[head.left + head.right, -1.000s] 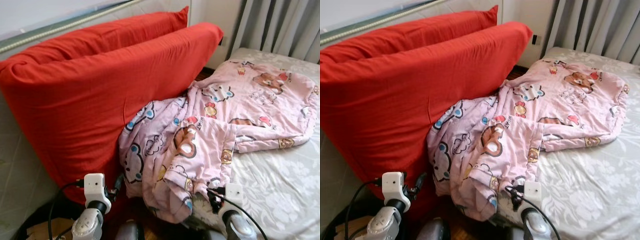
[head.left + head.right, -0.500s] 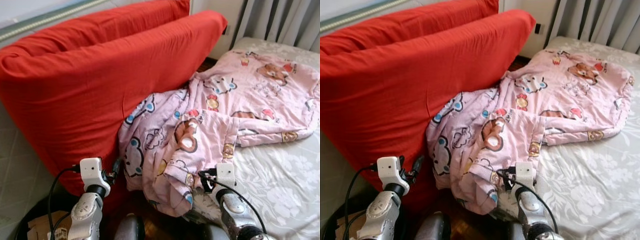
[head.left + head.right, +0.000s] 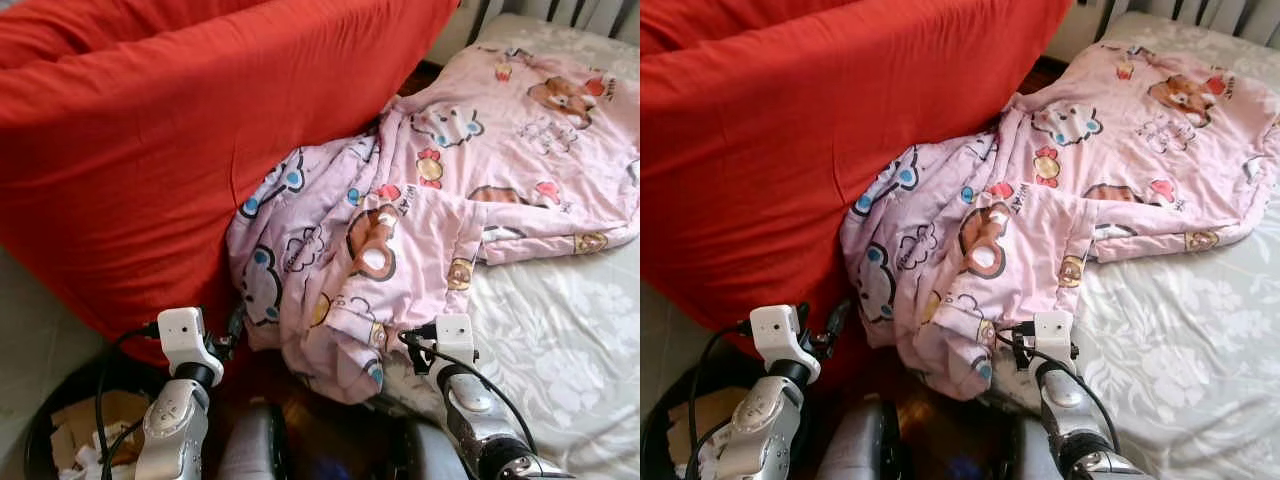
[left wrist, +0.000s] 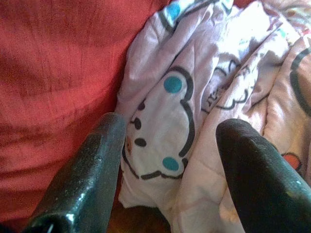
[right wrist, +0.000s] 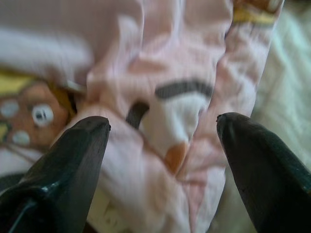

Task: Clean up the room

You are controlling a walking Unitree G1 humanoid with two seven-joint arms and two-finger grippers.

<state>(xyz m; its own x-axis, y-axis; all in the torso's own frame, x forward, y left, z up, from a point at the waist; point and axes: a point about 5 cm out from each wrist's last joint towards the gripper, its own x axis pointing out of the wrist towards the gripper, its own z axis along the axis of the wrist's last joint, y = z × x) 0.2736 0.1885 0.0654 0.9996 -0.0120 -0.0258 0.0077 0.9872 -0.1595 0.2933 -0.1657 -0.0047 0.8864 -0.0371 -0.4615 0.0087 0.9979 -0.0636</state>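
On the bed [image 3: 570,350] lies a pink blanket [image 3: 440,200] with bears and other cartoon faces on it. One end is spread flat on the pale flowered sheet. The other end is bunched up and hangs off the bed's edge, down toward the floor. It presses against a big red cushion [image 3: 180,130] that leans just beside the bed. Low at the left corner sits a dark bin [image 3: 70,440] with paper scraps inside. The left gripper [image 3: 235,330] is near the red cushion and the hanging part of the blanket. The right gripper [image 3: 405,345] is right at the bunched blanket edge.

In the left wrist view, the left gripper [image 4: 167,160] has its fingers [image 4: 92,165] wide apart. Between them you see the blanket with a white cartoon face, and the red cushion to one side.

In the right wrist view, the right gripper [image 5: 163,141] also has its fingers [image 5: 73,160] wide apart. The pink blanket is close in front, a bit blurry, with a brown bear face on it
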